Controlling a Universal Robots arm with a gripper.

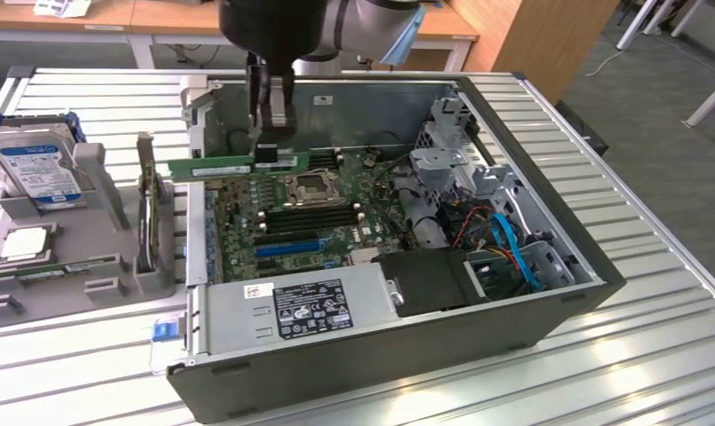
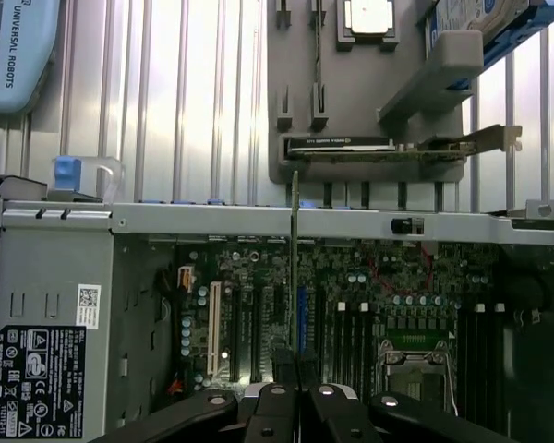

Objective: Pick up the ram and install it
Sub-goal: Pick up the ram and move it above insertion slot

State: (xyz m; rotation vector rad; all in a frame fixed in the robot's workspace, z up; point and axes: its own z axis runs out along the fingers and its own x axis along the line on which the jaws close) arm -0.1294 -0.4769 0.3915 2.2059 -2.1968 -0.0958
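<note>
Exterior view showed fingers (image 1: pixel 273 147) clenched on the ram (image 1: pixel 219 166), held level above the motherboard (image 1: pixel 301 222). Wrist view had it edge-on.

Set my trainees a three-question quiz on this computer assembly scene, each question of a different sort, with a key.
1. Fill in: the blue-labelled hard drive stands to the exterior view's ____ of the open computer case.
2. True or false: the ram lies in the grey tray.
3. Multiple choice: the gripper is shut on A) the hard drive, B) the ram, C) the processor chip.
Key: 1 left. 2 false, the gripper holds it at the case. 3 B.
</note>
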